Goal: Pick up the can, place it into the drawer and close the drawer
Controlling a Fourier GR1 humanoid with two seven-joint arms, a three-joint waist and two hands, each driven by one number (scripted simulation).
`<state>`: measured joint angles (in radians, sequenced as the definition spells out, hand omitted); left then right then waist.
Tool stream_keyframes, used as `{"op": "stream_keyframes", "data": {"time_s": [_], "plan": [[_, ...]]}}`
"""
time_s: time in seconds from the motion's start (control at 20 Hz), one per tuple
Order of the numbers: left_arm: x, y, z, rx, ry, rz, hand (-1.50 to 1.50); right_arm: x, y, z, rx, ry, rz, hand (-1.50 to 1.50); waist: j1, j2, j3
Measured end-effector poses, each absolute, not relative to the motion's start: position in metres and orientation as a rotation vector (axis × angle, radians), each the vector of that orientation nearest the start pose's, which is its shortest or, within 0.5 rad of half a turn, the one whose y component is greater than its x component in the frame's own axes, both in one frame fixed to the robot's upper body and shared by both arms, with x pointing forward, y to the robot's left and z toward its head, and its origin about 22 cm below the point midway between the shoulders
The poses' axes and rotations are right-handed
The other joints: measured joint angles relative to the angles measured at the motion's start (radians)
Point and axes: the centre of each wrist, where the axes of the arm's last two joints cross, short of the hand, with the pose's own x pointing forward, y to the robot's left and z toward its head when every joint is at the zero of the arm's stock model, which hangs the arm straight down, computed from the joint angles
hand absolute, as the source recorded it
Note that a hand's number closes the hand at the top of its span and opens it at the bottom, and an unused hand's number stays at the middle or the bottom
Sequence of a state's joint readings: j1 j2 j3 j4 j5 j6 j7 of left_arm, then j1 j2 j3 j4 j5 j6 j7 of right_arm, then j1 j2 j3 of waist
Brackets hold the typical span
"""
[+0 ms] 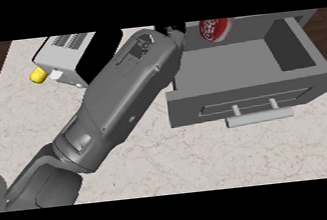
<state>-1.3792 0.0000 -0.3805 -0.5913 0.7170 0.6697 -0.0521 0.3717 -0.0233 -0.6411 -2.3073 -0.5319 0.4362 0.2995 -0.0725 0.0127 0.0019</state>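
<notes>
- The counter is seen as a pale marbled top filling most of the head view, with dark wood showing beyond its left and right edges
- A grey forearm is stretched diagonally from the lower left corner up toward the top centre, covering a wide strip of the counter; which arm it is cannot be told with certainty
- The drawer is seen pulled open at the right, grey, with its front panel facing the lower edge and a bar handle fixed across that panel
- A white box-shaped appliance with a separate yellow object beside it is set at the upper left, partly hidden behind the forearm
- The can, red with white lettering, is seen at the far end of the open drawer, near the top edge of the view, just right of the arm's tip
- Only a small black part of the hand is shown at the forearm's end; whether its fingers are open or closed cannot be told
</notes>
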Motion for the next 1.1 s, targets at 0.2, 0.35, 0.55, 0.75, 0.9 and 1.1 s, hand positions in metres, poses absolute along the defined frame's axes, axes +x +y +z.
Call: {"op": "stream_keyframes", "data": {"time_s": [0.2,0.35,0.55,0.75,0.9,1.1], "plan": [[0.416,-0.014,0.193,-0.097,-1.660,0.047,1.50,0.088,-0.352,0.129,-0.105,-1.812,-0.109,-1.50,-0.008,0.002,0.000],[0.416,-0.016,0.188,-0.073,-1.655,0.032,1.50,0.091,-0.356,0.125,-0.107,-1.808,-0.107,-1.50,-0.009,0.003,0.000],[0.419,-0.015,0.181,-0.023,-1.652,0.033,-1.50,0.090,-0.356,0.131,-0.110,-1.812,-0.099,-1.50,-0.016,0.005,0.000],[0.419,-0.014,0.175,0.017,-1.643,0.036,-1.50,0.090,-0.359,0.130,-0.114,-1.803,-0.095,-1.50,-0.016,0.005,0.000],[0.420,-0.013,0.171,0.037,-1.641,0.048,-1.50,0.090,-0.358,0.130,-0.112,-1.805,-0.100,-1.50,-0.018,0.006,0.000],[0.421,-0.013,0.170,0.054,-1.637,0.063,-1.50,0.091,-0.357,0.130,-0.107,-1.808,-0.091,-1.50,-0.025,0.007,0.000]]}}
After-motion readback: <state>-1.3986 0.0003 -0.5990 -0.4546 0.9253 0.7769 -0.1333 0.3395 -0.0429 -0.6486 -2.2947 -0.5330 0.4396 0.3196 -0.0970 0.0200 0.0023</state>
